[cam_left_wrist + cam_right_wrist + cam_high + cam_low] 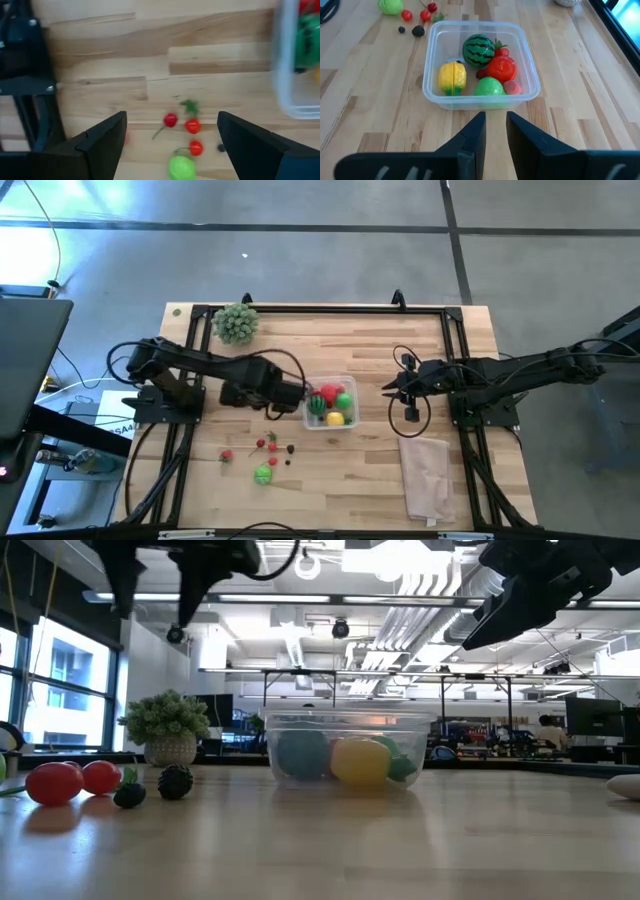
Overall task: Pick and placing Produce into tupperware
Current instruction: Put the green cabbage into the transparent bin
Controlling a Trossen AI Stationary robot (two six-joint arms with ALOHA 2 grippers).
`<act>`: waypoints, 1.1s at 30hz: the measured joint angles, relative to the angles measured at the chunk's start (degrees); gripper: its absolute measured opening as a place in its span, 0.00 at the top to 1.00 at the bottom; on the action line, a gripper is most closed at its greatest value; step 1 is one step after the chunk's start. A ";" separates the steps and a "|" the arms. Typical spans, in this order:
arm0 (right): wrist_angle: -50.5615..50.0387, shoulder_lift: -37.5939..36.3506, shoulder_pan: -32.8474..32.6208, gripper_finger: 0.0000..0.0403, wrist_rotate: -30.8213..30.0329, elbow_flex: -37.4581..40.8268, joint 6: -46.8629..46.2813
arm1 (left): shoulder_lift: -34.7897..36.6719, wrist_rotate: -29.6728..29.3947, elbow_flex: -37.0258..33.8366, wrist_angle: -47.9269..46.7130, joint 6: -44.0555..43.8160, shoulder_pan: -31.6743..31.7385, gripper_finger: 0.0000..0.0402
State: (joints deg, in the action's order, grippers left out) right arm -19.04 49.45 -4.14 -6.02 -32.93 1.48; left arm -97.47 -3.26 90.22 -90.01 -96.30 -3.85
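A: Where does the tupperware (pixel 331 404) sit?

B: Near the middle of the wooden worktop (pixel 340 480), between the two arms. From the right wrist view it holds a dark-striped green ball (pixel 478 50), a red fruit (pixel 501 68), a yellow piece (pixel 452 76), a plain green piece (pixel 489 87) and a small pinkish-red one (pixel 512 88).

A: And the produce outside it?

B: It lies loose on the worktop, on the left arm's side of the container: a light green fruit (pixel 263 474), a few small red pieces (pixel 267 443) and tiny dark berries (pixel 291 448). In the low view two red pieces (pixel 54 783) and two dark berries (pixel 175 782) show beside each other.

A: The left end effector (pixel 297 395)?

B: It hangs above the worktop just beside the container's edge. Its fingers (pixel 100 140) stand wide apart with nothing between them; the loose red and green pieces show below the gap.

A: The right end effector (pixel 388 388)?

B: It waits on the other side of the container, pointed at it. Its fingers (pixel 473 135) are nearly together, a narrow gap left, holding nothing.

A: Anything else on the worktop?

B: A bushy pale-green plant (pixel 235 323) near the far edge, and a folded beige cloth (pixel 427 476) near the right arm.
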 joint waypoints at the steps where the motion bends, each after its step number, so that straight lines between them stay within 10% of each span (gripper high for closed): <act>1: -0.04 0.00 -0.01 0.83 0.01 0.00 0.00 | 0.28 -0.08 -0.76 -0.01 -0.67 -0.78 0.26; 14: -0.06 0.00 -0.02 0.83 0.02 0.00 0.00 | 1.59 -8.56 -4.29 0.45 -13.14 -15.90 0.26; 33: -0.02 0.00 -0.02 0.83 0.00 0.00 0.00 | -4.83 -1.36 -4.31 15.24 -27.06 -27.29 0.26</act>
State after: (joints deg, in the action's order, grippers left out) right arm -19.06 49.45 -4.16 -6.02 -32.93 1.48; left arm -102.30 -4.62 85.91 -74.77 -123.36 -31.14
